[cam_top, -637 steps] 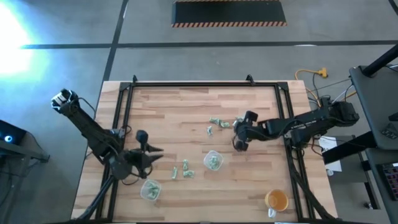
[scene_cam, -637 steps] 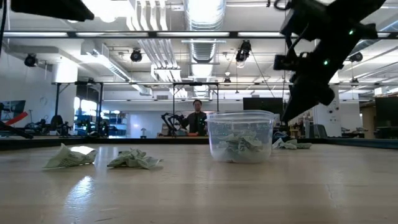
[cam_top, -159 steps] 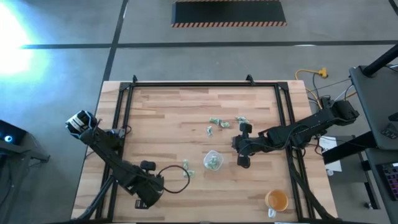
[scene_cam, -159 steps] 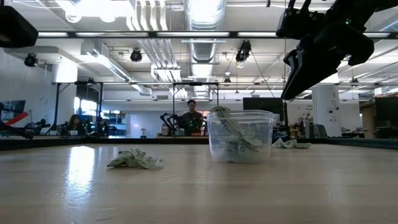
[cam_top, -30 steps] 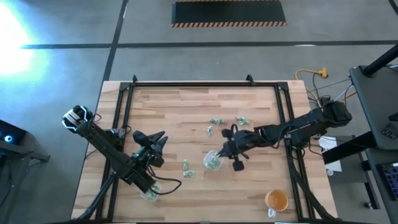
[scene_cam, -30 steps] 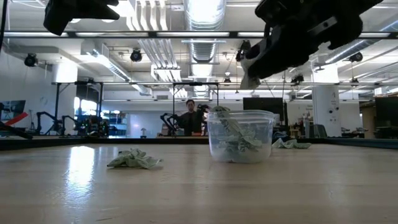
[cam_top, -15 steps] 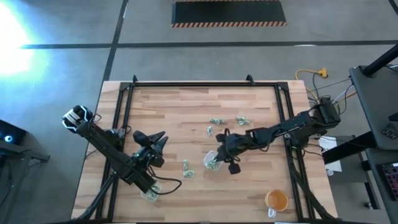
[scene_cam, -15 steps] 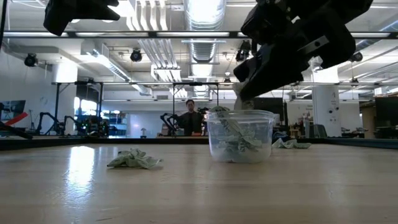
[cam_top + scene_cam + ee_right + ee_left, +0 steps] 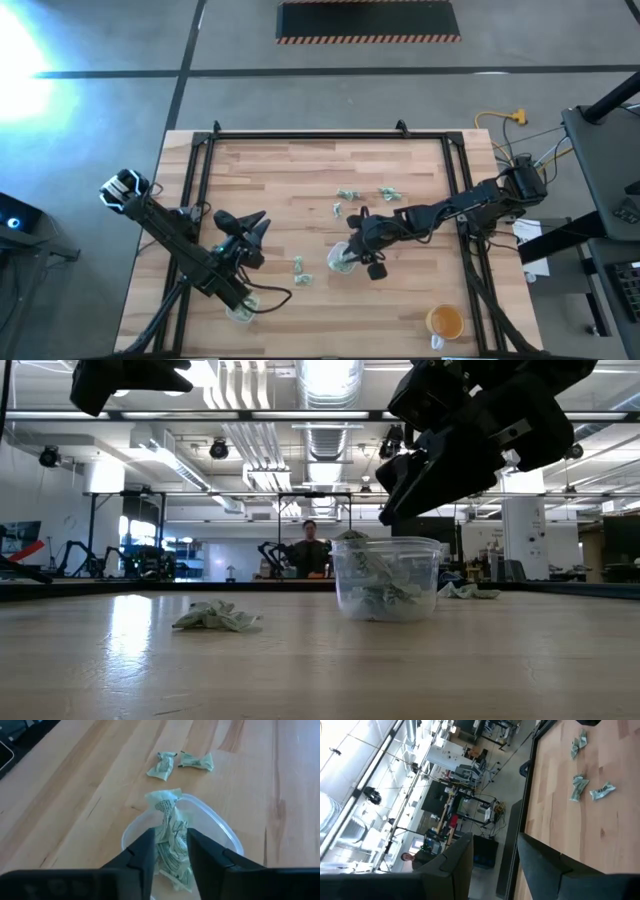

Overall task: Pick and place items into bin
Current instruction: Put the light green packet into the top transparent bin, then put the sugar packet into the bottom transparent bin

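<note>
A clear cup (image 9: 340, 262) stands on the wooden table, right of its middle, and holds several crumpled green-and-white pieces (image 9: 380, 585). My right gripper (image 9: 170, 855) hovers open just over the cup's rim (image 9: 220, 827), slanting down from the table's right. The topmost piece (image 9: 167, 817) sticks up out of the cup between its fingertips. Loose pieces lie flat on the wood beyond the cup (image 9: 347, 195) and left of it (image 9: 298, 265). My left gripper (image 9: 255, 222) waits open, raised over the table's left part. My right gripper's fingers (image 9: 142, 852) stand on either side of the topmost piece, which rests in the cup on the other pieces. I cannot tell whether they touch it.
A second clear cup (image 9: 240, 310) stands near the front left, under the left arm. An orange mug (image 9: 444, 322) is at the front right corner. A black frame (image 9: 200, 170) borders the table. A person (image 9: 312, 555) stands far back in the room.
My right gripper has gone toward the table's left, coming over the cup. It has opened there. The pale piece seen at its fingertips before no longer hangs from them in the low view.
</note>
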Controlling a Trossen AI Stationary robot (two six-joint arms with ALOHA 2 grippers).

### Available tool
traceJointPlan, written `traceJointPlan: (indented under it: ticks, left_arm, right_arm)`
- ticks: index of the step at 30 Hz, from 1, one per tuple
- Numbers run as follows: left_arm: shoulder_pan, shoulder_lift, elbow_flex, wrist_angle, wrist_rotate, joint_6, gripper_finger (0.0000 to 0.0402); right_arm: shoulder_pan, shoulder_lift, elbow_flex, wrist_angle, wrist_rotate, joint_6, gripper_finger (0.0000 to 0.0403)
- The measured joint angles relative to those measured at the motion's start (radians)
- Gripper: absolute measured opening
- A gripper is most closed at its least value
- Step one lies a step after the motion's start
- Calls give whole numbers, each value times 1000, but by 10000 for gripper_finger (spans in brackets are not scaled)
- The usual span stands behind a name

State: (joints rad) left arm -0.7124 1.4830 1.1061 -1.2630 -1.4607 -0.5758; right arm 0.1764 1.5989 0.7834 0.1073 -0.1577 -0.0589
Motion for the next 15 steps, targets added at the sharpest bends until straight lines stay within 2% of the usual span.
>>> traceJointPlan:
  ticks: [3, 7, 9, 11, 15]
  left_arm:
    - [0, 0, 0, 7, 34, -29, 139]
    - [18, 0, 0, 42, 196, 4, 139]
    - [29, 0, 0, 84, 240, 35, 139]
    - [42, 0, -5, 151, 276, 103, 139]
    - [73, 0, -17, 345, 414, 350, 139]
  right_arm:
    - [0, -19, 8, -26, 1, -35, 123]
    - [0, -57, 56, -139, 57, -43, 137]
    - [0, -80, 78, -190, 103, -31, 138]
    - [0, -100, 88, -227, 131, -23, 138]
    - [1, -126, 88, -253, 155, -20, 132]
